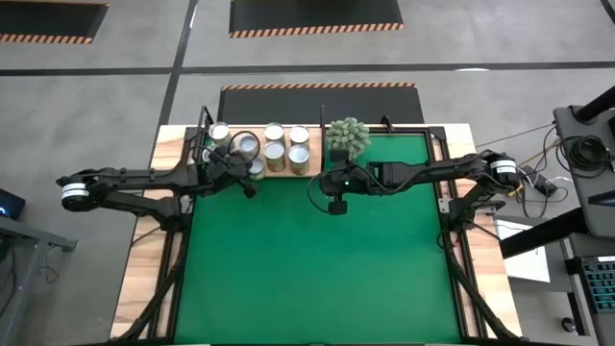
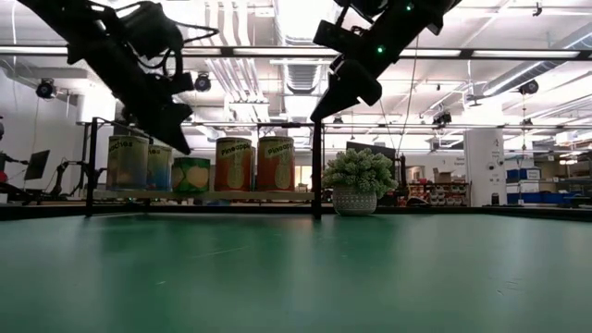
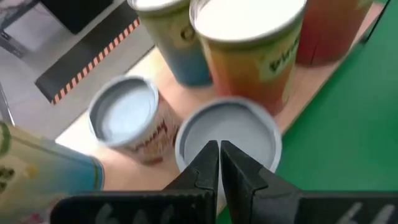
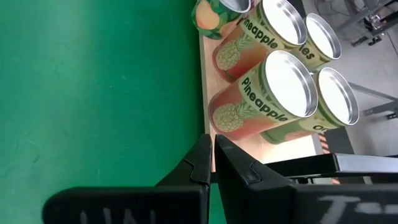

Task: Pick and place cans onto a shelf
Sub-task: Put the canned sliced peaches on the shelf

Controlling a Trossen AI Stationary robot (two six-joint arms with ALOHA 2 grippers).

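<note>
1. My left fingers [image 3: 219, 163] are pressed together with nothing between them. They hang just above a short can [image 3: 228, 134] with a grey lid, at the front edge of the shelf [image 3: 317, 71].
2. My right fingers [image 4: 212, 163] are also closed and empty. They hover over the green mat [image 1: 317, 259], close to the shelf's near edge and just beside the pineapple cans [image 4: 264, 99].
3. All the cans [image 1: 274, 149] I can see stand upright on the shelf at the far side of the tabletop [image 1: 144, 269]. They cluster toward its left end, and from above I can make out about seven lids, though my left arm may hide another.
4. The mat shows no can lying on it, so I judge the placing to be at or very near its end, with both arms carrying nothing.
5. If one more can is due, I cannot find it here. The next move would be to part my fingers and lift clear of the short can's lid without knocking it or its neighbours, which stand touching or nearly so.
6. Otherwise both arms need only draw back over the mat, the right one steering away from the spiky plant [image 1: 348, 137] just beyond it.
7. Beyond the shelf lies the workshop floor with striped hazard tape [image 1: 317, 86].
</note>
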